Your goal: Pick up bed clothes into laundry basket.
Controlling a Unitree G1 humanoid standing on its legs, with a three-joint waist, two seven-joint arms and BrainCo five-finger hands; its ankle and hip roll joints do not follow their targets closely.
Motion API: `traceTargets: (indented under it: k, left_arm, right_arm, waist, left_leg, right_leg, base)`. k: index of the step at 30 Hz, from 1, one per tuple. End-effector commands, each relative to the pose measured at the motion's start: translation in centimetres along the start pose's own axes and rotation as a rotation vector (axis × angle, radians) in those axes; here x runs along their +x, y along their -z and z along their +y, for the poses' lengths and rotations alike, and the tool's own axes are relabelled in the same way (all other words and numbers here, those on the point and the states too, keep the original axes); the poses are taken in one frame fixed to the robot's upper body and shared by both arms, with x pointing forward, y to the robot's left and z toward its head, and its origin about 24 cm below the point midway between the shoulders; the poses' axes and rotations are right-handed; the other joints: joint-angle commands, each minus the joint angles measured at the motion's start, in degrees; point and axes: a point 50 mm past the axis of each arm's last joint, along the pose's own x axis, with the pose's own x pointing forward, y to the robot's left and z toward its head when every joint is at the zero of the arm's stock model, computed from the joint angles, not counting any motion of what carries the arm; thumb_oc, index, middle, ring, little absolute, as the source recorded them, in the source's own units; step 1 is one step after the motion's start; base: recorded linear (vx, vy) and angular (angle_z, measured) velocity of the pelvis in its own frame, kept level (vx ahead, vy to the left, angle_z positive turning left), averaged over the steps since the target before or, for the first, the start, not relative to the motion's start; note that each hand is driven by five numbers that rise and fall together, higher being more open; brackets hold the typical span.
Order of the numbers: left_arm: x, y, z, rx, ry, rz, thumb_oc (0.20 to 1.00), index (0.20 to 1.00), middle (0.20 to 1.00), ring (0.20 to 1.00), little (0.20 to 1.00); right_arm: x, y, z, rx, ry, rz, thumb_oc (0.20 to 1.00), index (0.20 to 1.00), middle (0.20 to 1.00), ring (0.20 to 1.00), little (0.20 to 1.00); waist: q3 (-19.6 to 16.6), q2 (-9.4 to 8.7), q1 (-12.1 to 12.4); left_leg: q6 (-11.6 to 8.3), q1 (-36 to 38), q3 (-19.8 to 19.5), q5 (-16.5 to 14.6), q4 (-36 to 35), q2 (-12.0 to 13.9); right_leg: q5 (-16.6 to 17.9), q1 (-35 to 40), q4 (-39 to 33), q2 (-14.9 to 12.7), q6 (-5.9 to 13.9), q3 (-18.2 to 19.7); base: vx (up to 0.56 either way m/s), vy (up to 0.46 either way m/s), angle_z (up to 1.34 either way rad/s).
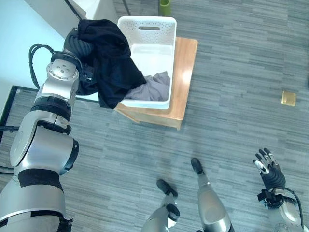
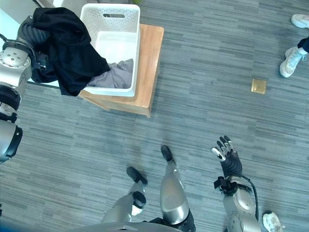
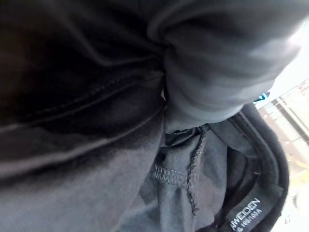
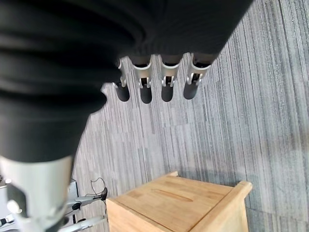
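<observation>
Black clothing hangs draped over our left hand and spills across the left rim of the white laundry basket, its lower edge trailing down past the basket's near left corner. We cannot tell how the left fingers stand, since the dark fabric covers them; in the left wrist view we see folds and a stitched seam of the same cloth pressed close, with a small label at one corner. Inside the basket a grey garment lies bunched against the near wall, partly under the black cloth. The basket sits on a low wooden table, taking up its left part and leaving a bare strip along the right edge. The table stands on grey striped carpet, where a small yellow square lies well apart to the right. Our right hand is held over the carpet, far from the table, holding nothing, fingers straight and spread. A person's white shoes show at the right edge.
</observation>
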Motion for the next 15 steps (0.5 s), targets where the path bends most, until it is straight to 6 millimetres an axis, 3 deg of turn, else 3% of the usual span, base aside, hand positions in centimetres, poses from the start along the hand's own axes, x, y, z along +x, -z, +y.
traceTargets:
  k: [1,10,15]
  left_arm:
    - [1.1,-6.7,2.9,-0.089,-0.137,-0.192,0.2,0.2,0.2,0.2,0.2]
    - [1.4,-10.9,2.2,-0.097,-0.128,-0.302,0.2,0.2,0.2,0.2,0.2]
    - [1.0,-14.7,1.3,-0.11,-0.125,-0.437,0.2,0.2,0.2,0.2,0.2]
  right_arm:
    - [0.2,-2.1,-0.8,-0.046,0.006,-0.104,1.0,1.0,1.0,1.0,1.0]
    - [0.1,-2.1,-1.7,-0.066,0.047,-0.104,1.0,1.0,1.0,1.0,1.0]
    - [0.3,-2.2,-2.2,-0.069,0.069,-0.108,1.0,1.0,1.0,1.0,1.0]
  waist:
    - [-3.07,0.19,0.26]
    - [-3.48,1.18,-0.39]
    - [-3.65,2.05,-0.48]
  left_leg:
    - [-6.45,2.59,-1.05,0.4,0.41,5.88]
    - [-6.65,1.6,-0.98,0.29,0.41,5.97]
    - [-6.71,1.93,-0.21,0.05,0.41,5.92]
  right_leg:
    - [3.49,-1.92,0.67,-4.84,6.94,-0.67]
    - [3.54,-3.15,0.67,-4.79,6.95,-0.58]
    - [3.47,-3.36,0.67,-4.97,7.06,-0.28]
  base:
    - [0.0,0.0,0.0]
    - [0.0,0.0,0.0]
    - [0.04,0.003,-0.03]
